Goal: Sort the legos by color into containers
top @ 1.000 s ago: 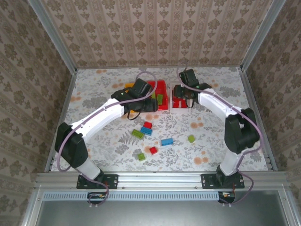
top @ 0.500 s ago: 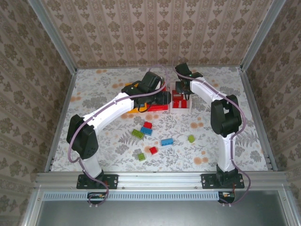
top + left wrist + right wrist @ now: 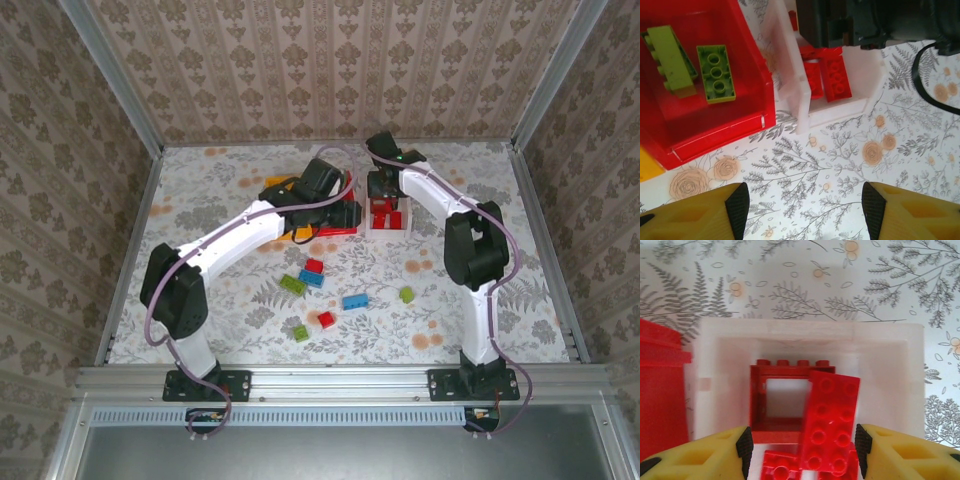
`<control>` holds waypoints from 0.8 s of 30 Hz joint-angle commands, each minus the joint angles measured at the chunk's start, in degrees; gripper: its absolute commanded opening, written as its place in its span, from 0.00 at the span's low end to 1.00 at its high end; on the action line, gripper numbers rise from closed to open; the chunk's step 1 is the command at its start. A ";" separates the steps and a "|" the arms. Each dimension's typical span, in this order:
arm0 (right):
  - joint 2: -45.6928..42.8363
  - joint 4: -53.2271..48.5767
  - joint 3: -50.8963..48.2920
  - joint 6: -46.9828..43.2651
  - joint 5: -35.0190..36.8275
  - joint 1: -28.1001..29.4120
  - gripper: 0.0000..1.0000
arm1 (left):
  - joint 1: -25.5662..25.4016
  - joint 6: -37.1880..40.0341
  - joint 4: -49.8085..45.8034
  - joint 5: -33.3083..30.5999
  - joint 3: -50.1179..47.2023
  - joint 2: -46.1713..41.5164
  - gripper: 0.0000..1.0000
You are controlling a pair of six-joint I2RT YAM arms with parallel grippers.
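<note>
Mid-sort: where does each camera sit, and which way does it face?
Top external: above and behind the bases, looking down on the table; left arm and right arm both show.
Left wrist: on the left arm, looking down past the open left tool at red bin and white bin.
Right wrist: on the right arm, looking down past the open right tool into the white bin.
Shared: both wrist views catch the white bin's red bricks.
</note>
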 commanded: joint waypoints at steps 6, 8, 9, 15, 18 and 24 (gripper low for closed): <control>-15.64 2.88 -5.78 2.03 -1.23 3.10 0.57 | 0.57 1.60 -3.87 -2.82 -6.40 -6.77 0.64; -21.75 7.11 -12.28 1.73 -4.22 3.43 0.58 | 0.26 2.97 -5.04 -2.44 -8.83 -7.99 0.64; -24.48 9.64 -15.71 1.39 -6.61 3.54 0.58 | 0.06 3.60 -5.37 -1.83 -9.88 -8.45 0.65; -41.22 21.04 -39.14 0.40 -29.22 3.83 0.68 | -5.14 14.51 -8.20 2.78 -15.32 -9.45 0.67; -49.16 20.25 -48.25 3.93 -34.55 3.84 0.75 | -9.90 21.68 -9.19 3.56 -16.60 -8.55 0.68; -62.28 11.24 -59.00 8.27 -38.87 3.59 0.86 | -16.50 29.21 -10.19 0.31 -13.08 -1.04 0.71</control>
